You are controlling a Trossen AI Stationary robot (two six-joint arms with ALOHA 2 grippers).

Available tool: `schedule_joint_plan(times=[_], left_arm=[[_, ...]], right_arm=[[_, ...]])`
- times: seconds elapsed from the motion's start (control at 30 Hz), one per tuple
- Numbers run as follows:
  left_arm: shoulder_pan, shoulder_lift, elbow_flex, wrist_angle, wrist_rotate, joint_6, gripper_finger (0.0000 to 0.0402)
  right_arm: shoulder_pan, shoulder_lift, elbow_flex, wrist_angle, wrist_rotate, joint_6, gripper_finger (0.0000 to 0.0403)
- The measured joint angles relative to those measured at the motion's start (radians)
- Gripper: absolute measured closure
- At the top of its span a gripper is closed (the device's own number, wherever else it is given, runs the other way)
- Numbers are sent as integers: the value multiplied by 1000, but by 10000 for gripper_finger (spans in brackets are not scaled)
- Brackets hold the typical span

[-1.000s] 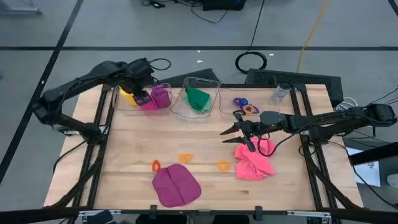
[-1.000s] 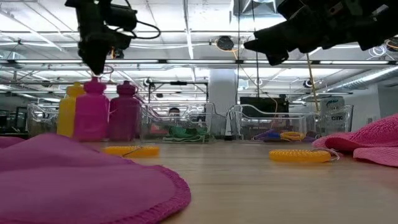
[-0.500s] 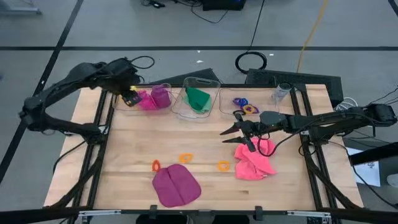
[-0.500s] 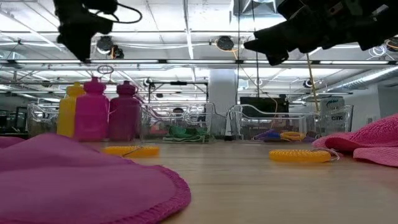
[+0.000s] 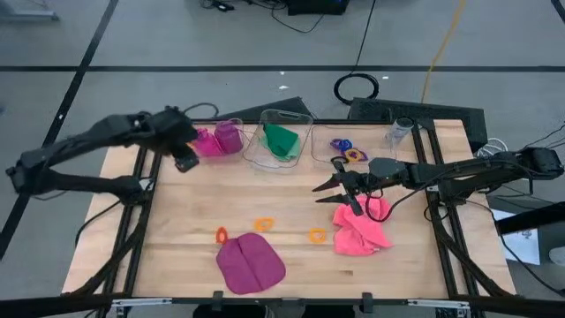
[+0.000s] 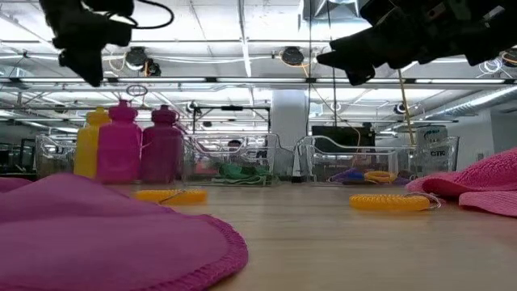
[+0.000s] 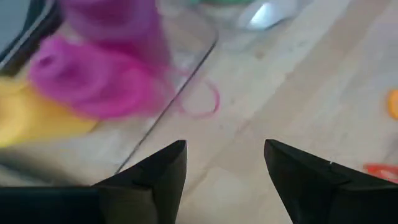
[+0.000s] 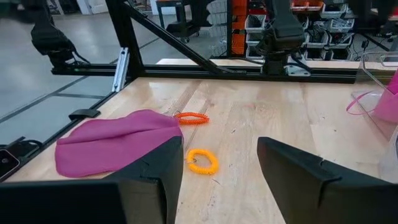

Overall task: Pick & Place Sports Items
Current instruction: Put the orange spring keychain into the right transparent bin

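Yellow bottle (image 6: 88, 144) hidden overhead, left jaws (image 5: 184, 161) empty

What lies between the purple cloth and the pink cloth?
In the high view, one orange ring lies on bare wood between the purple cloth and pink cloth.

Left arm reaches in from the tabletop's left edge, its pincer (image 5: 185, 162) raised above the far-left corner, fingers (image 7: 158, 174) spread apart and empty. Right arm extends from the right edge toward the middle, its pincer (image 5: 325, 192) held above the surface, fingers (image 8: 155, 168) likewise parted.
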Motion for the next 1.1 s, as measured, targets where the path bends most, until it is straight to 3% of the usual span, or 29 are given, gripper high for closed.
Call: schedule_joint_plan(times=[0.13,0.33,0.47,0.57,0.83,1.0,1.1], left_arm=[[-73,-106,-197,285,27,-49,217],[-266,-212,-509,853,178,-133,217],[-443,-211,-669,1209,176,-211,217],[-597,-157,-722,1398,104,-258,217],[-1028,85,-651,1418,-210,-365,218],[-1190,223,-545,1167,-366,-628,218],[-1238,292,-493,1000,-406,-824,218]], right_arm=[[0,0,0,0,0,-2,259],[0,0,0,0,0,-2,259],[0,0,0,0,0,-2,259],[0,0,0,0,0,-2,259],[0,0,0,-1,0,-2,259],[0,0,0,-6,0,13,259],[0,0,0,-12,0,13,259]])
